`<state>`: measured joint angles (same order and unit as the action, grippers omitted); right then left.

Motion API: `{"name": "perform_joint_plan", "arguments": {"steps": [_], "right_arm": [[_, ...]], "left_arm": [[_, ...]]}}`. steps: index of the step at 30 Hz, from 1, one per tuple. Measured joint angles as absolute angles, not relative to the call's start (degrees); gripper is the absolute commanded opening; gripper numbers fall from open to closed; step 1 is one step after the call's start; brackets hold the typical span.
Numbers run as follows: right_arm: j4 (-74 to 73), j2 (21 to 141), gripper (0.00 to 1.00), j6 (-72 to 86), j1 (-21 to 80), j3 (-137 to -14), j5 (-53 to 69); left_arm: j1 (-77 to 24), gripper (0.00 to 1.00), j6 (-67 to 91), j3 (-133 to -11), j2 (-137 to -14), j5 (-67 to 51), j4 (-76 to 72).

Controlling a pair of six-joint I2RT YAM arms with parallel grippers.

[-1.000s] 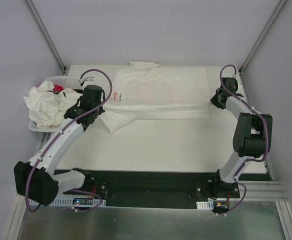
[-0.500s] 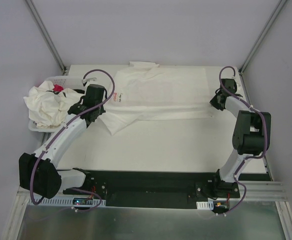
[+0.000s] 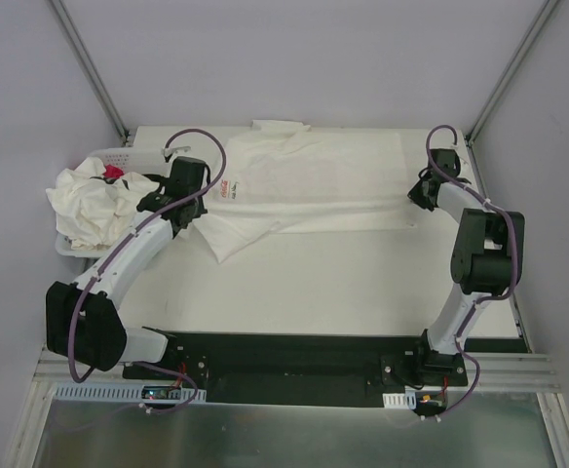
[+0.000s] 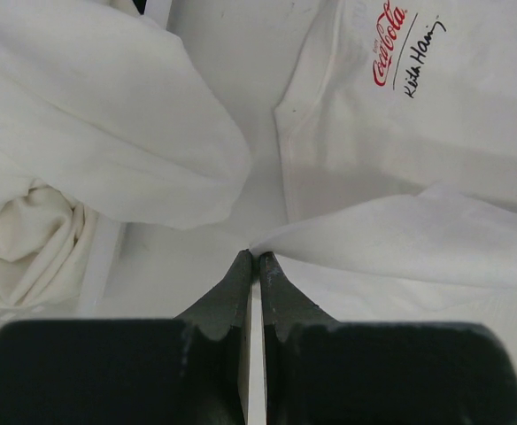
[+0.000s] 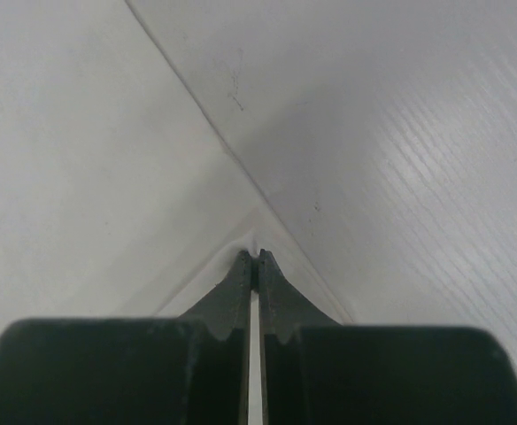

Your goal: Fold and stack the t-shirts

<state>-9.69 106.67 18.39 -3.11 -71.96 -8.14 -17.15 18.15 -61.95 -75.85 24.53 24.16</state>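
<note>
Since the earlier frame the left arm has swung its elbow in towards the middle. Its left pincer has gone a little farther and to the right along the shirt's left side, while the right arm has shifted only slightly. The spread t-shirt lies flat across the far middle of the tabletop, with its near-left part folded over into a flap that points towards the near side. The left pincer is closed on a corner of this flap, just near of the red Coca-Cola print. The right pincer is closed on the shirt's right edge, and the cloth rises in a crease to its tips. A heap of t-shirts fills the white basket at the far left, just beside the left pincer. A red packet shows on top of the heap.
</note>
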Motion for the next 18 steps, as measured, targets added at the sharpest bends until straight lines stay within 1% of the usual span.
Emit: {"name": "perform_joint_plan", "arguments": {"steps": [2,5,6,8,11,12,14,18], "right_arm": [[-9.7,107.6,0.02,18.4,-3.1,-72.8,-8.1],[-9.9,108.5,0.1,18.4,-3.1,-73.7,-8.0],[-9.9,108.7,0.15,18.5,-3.1,-73.9,-8.0],[-10.2,109.1,0.2,18.5,-3.1,-74.4,-8.0],[-10.3,109.9,0.3,18.6,-3.2,-75.5,-8.1],[-10.3,110.1,0.36,18.5,-3.3,-75.8,-8.1],[-10.5,110.7,0.38,18.5,-3.4,-76.5,-8.2],[-10.9,111.3,0.4,18.4,-3.5,-77.2,-8.6]], "left_arm": [[-17.1,0.0,18.1,-62.2,-76.6,24.4,24.1],[-17.1,0.0,18.1,-62.6,-77.7,24.2,24.1],[-17.1,0.0,18.1,-62.7,-78.0,24.2,24.1],[-17.0,0.0,18.1,-63.0,-78.6,24.1,23.9],[-16.7,0.0,18.1,-63.4,-79.8,24.0,23.7],[-16.4,0.0,18.1,-63.5,-80.0,24.0,23.7],[-16.4,0.0,18.1,-63.6,-80.5,24.0,23.6],[-16.4,0.0,18.1,-63.9,-81.0,23.8,23.3]]}}
